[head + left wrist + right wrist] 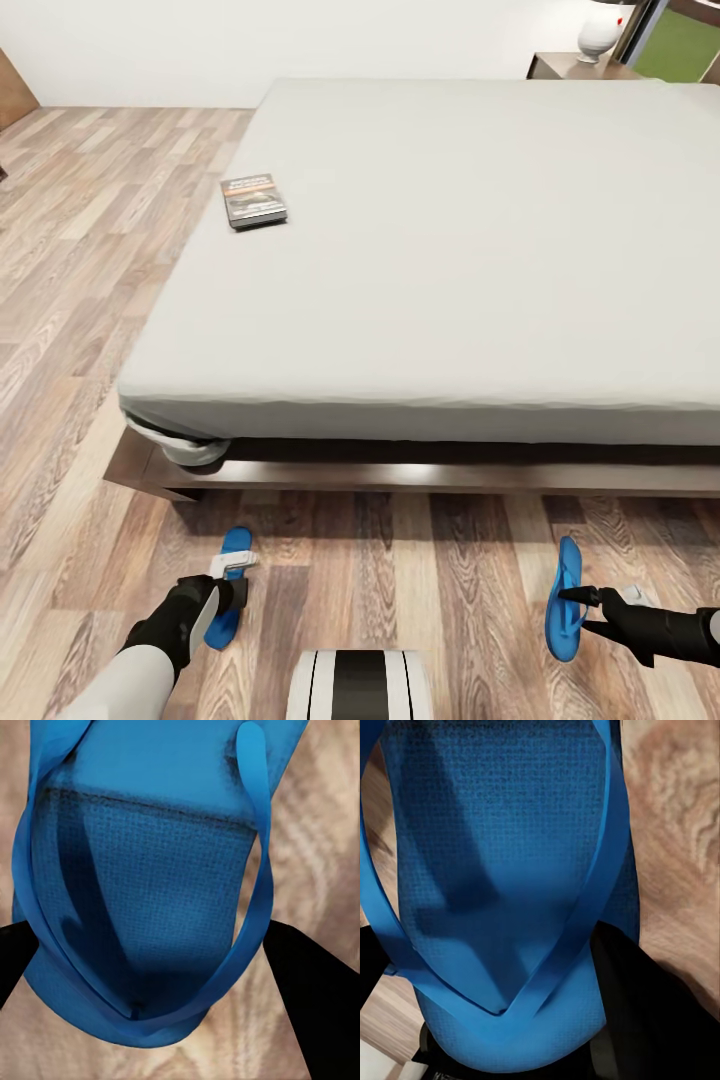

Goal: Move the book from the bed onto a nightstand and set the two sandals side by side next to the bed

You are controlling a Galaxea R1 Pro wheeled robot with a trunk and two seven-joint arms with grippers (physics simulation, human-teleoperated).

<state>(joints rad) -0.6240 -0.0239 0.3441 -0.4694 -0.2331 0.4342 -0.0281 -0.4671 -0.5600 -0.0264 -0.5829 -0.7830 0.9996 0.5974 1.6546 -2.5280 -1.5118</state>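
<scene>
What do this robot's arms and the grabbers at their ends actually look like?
Each arm has a white shell along the forearm that gives way to a black wrist section. The left gripper shows a whitish block at its tip; the right gripper ends in slim black pointed fingers with a pale grey patch behind them. In the wrist views the fingers look plain matte black. No cables or markings are visible.

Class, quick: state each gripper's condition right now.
Left gripper: fingers either side of a blue sandal; grip cannot be told.
Right gripper: closed on the other sandal.
</scene>
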